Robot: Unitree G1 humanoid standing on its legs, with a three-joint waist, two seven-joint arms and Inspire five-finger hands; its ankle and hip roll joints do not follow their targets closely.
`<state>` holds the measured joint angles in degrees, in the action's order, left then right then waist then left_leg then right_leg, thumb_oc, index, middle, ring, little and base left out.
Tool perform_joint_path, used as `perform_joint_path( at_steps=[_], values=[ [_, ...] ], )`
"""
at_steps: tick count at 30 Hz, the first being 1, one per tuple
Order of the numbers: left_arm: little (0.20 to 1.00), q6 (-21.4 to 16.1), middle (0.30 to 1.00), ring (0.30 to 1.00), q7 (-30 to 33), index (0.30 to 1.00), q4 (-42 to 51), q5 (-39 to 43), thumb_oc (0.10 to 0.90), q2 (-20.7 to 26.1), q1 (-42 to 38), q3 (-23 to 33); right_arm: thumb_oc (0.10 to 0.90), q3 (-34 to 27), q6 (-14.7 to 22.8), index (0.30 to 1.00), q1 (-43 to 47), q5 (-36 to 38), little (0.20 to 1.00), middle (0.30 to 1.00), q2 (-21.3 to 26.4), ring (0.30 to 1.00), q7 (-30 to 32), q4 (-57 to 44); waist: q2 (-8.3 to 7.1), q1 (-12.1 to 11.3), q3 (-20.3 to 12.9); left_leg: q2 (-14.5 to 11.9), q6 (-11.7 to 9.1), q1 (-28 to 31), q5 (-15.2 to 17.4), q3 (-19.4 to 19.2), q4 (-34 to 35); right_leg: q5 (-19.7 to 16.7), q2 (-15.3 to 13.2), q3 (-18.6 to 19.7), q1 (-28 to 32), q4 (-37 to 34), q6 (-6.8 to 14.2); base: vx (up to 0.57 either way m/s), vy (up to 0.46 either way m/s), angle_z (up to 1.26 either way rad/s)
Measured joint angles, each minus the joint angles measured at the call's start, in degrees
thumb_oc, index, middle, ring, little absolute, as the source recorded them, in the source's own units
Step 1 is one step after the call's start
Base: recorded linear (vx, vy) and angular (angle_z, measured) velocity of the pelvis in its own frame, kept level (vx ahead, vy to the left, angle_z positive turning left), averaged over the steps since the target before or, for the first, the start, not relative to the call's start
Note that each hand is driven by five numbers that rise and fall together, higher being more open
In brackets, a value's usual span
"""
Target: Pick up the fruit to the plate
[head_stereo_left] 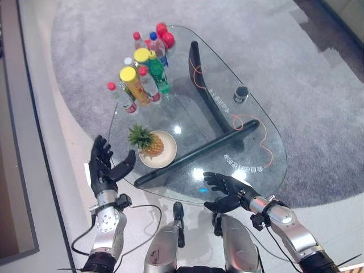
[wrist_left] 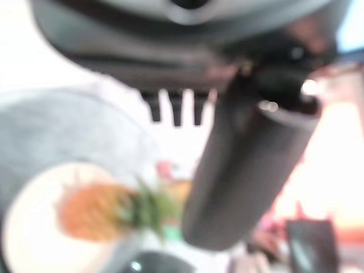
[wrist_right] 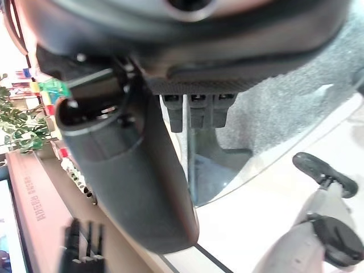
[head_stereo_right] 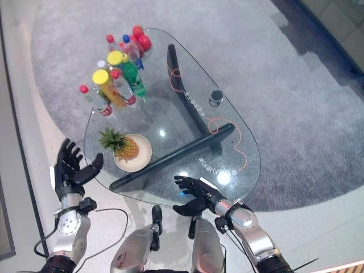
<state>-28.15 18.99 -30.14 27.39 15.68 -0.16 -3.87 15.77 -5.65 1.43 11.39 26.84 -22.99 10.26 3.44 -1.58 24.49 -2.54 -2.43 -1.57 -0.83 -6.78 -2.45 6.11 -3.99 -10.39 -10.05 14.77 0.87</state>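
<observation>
Glass oval table [head_stereo_left: 250,85] carries my golden pineapple [head_stereo_left: 149,143] on its cream round plate [head_stereo_left: 168,153], both dark hands, left [head_stereo_left: 103,165] and right [head_stereo_left: 227,190], spread empty.

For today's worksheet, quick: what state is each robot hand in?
Left hand: open, holding nothing.
Right hand: open, holding nothing.

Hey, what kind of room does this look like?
Probably a living room or lounge: a low glass coffee table on a grey rug, with drink bottles and a pineapple on a plate.
</observation>
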Motion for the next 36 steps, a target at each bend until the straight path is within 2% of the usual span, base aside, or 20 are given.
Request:
perform_joint_path(
  at_steps=[5,9,13,16,20,25,30,36],
  values=[
    [0.900,3.00,0.900,0.900,-1.46,0.900,-5.67,1.00,0.800,-1.94,3.12,0.17,0.800,-0.90,-0.21,0.900,-1.65,-0.01,0.900,0.900,-2.73,0.900,0.54,6.61,-1.95,-0.28,-7.03,-0.39,0.03,3.88,0.00,0.95,2.84,-0.46,0.61,-0.80,5.35,-5.16,0.61,0.01,0.020,0.11],
    [0.900,6.27,0.900,0.900,-2.73,0.900,-11.42,5.81,0.800,-3.02,4.16,0.18,0.800,-1.14,-2.47,0.900,-2.90,0.03,0.900,0.900,-6.71,0.900,1.59,12.34,-3.77,-0.57,-11.50,-0.70,0.12,5.08,-0.02,0.92,4.36,-1.00,1.00,-1.79,7.35,-7.98,1.06,0.01,0.033,0.05],
    [0.900,9.18,0.900,0.900,-4.01,0.900,-13.84,8.98,0.800,-4.22,5.09,0.02,0.800,-1.05,-5.32,0.900,-3.97,0.32,0.900,0.900,-8.67,0.900,3.88,18.16,-4.00,-1.42,-12.68,-0.81,0.44,6.50,-0.20,0.87,5.28,-1.77,0.99,-1.88,9.43,-9.99,1.46,0.00,0.019,0.04],
    [0.900,11.48,0.900,0.900,-4.86,0.900,-16.67,10.60,0.800,-4.31,5.21,0.06,0.800,-1.07,-6.41,0.900,-4.22,2.81,0.900,0.900,-9.24,0.900,6.63,24.18,-3.51,-1.41,-13.79,-0.56,0.64,6.60,-0.37,0.92,5.49,-3.60,0.98,-1.97,10.83,-12.68,1.56,-0.01,0.031,0.02],
    [0.900,14.92,0.900,0.900,-6.35,0.900,-23.83,13.81,0.800,-4.97,4.22,0.34,0.800,-2.21,-5.19,0.900,-3.40,4.58,0.900,0.900,-10.74,0.900,10.29,37.27,-2.88,-1.34,-15.51,-0.25,1.00,7.92,-0.61,0.64,6.63,-5.61,1.12,-1.94,13.55,-17.05,2.12,0.01,0.038,-0.02],
    [0.900,20.32,0.900,0.900,-7.14,0.900,-31.11,16.82,0.800,-6.22,4.00,2.59,0.800,-4.17,-2.95,0.900,-3.97,5.13,0.900,0.900,-11.96,0.900,12.80,46.07,-3.12,-1.07,-17.17,-0.08,1.00,8.73,-0.60,-0.26,7.31,-6.81,1.22,-1.67,14.85,-19.34,2.19,0.04,0.028,-0.07],
    [0.900,23.25,0.900,0.900,-7.38,0.900,-35.14,16.83,0.800,-6.25,4.31,2.77,0.800,-6.76,-1.53,0.900,-4.41,6.97,0.900,0.900,-13.35,0.900,14.34,50.43,-3.93,0.02,-17.96,-0.08,1.03,8.91,-0.59,-0.62,7.31,-7.20,1.27,-1.30,14.97,-19.77,1.99,0.04,0.027,-0.04],
    [0.900,25.25,0.900,0.900,-9.61,0.900,-36.84,16.78,0.800,-6.29,4.17,2.78,0.800,-9.09,-0.33,0.900,-4.41,9.06,0.900,0.900,-13.90,0.900,14.47,54.31,-3.40,0.49,-19.04,-0.07,1.33,9.55,-0.33,-1.79,7.42,-7.27,1.29,-0.18,15.11,-19.90,2.02,0.03,0.025,-0.10]
  ],
)
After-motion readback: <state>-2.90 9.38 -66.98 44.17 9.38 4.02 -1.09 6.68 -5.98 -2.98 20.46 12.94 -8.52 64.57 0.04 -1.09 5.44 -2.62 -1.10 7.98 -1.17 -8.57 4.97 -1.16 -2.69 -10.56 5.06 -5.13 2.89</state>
